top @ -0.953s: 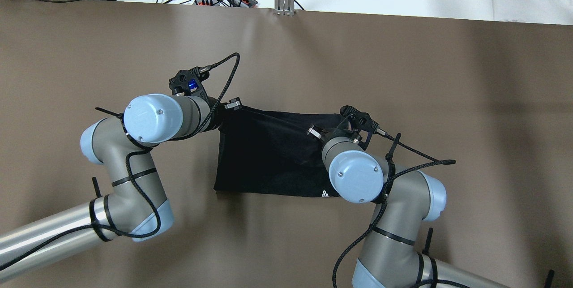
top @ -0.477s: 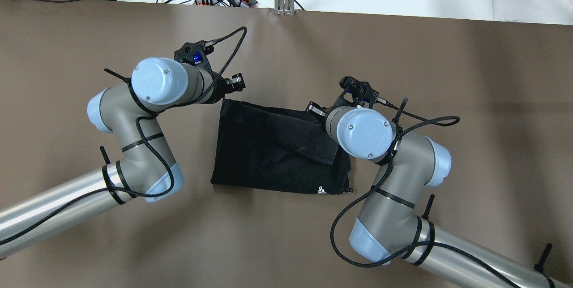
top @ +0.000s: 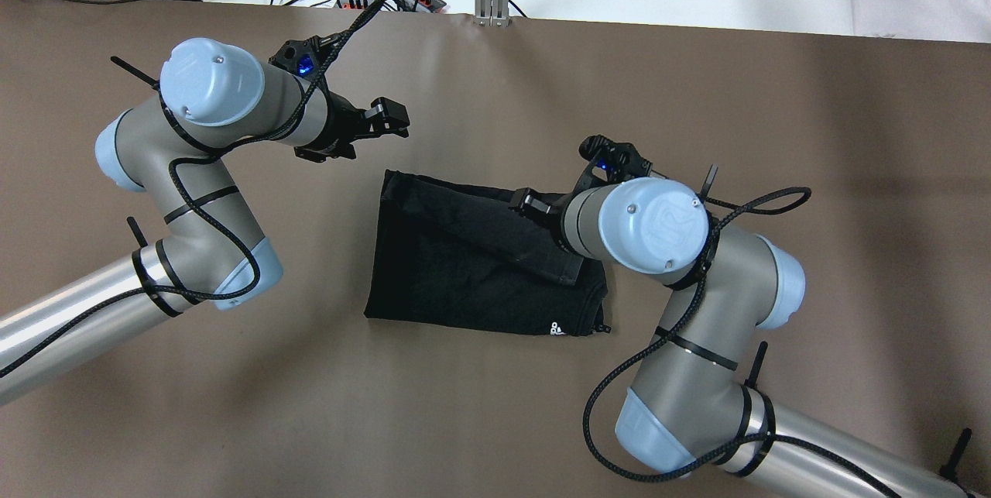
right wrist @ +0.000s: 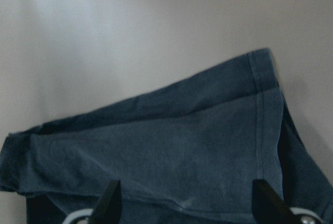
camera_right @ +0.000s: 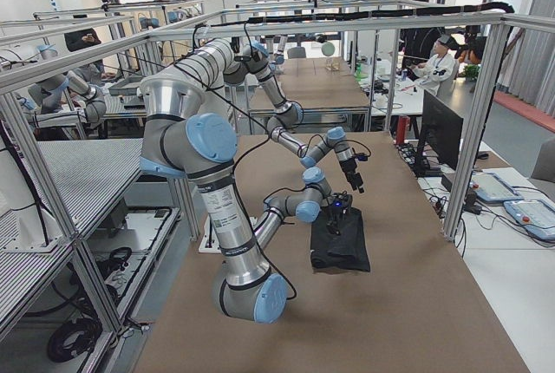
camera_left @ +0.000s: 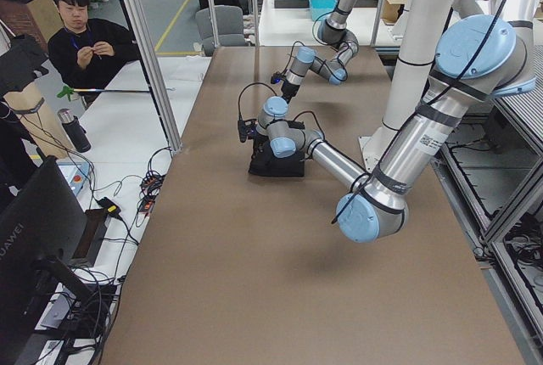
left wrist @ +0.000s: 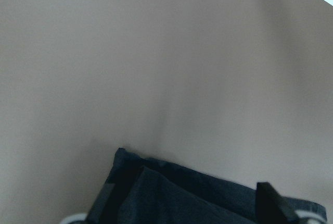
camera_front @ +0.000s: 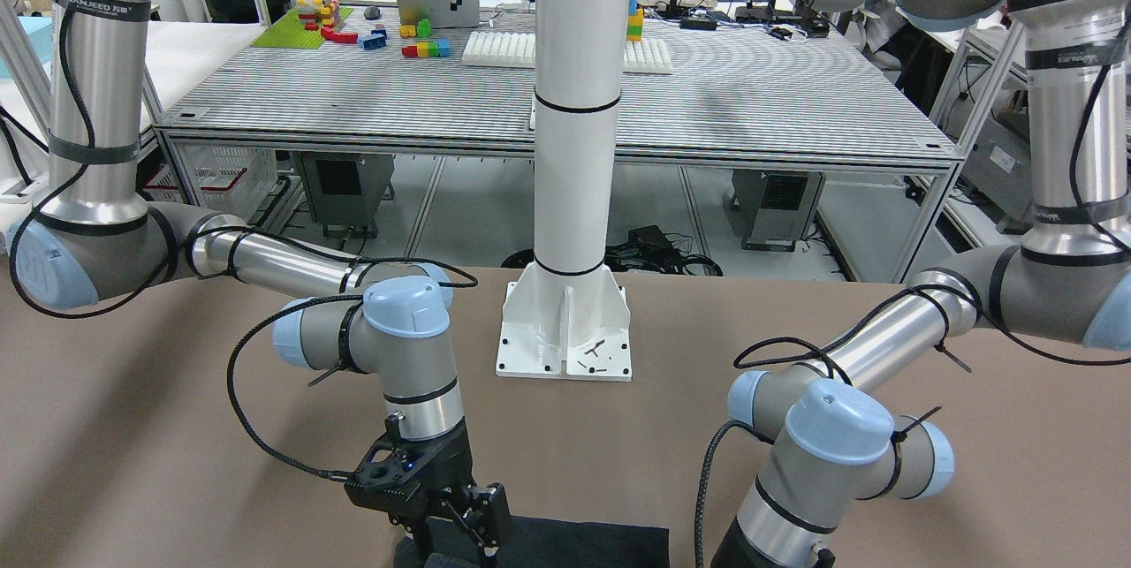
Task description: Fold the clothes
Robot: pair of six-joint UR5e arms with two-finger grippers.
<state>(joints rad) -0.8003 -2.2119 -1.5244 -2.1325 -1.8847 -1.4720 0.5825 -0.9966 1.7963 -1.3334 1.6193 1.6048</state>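
One black garment (top: 464, 281) lies partly folded on the brown table (top: 697, 95), with the white pillar (camera_front: 570, 153) nearby. Both pairs are spread wide and empty: left fingers (left wrist: 268, 203) off its far corner, right fingers (right wrist: 264, 200) over it, wrist-hidden overhead. Front view crops the garment.

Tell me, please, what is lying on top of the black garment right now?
Only its own folded-over flap lies on the black garment. The right gripper is above its far edge, fingers open; contact cannot be judged. The right arm hides that corner from overhead.
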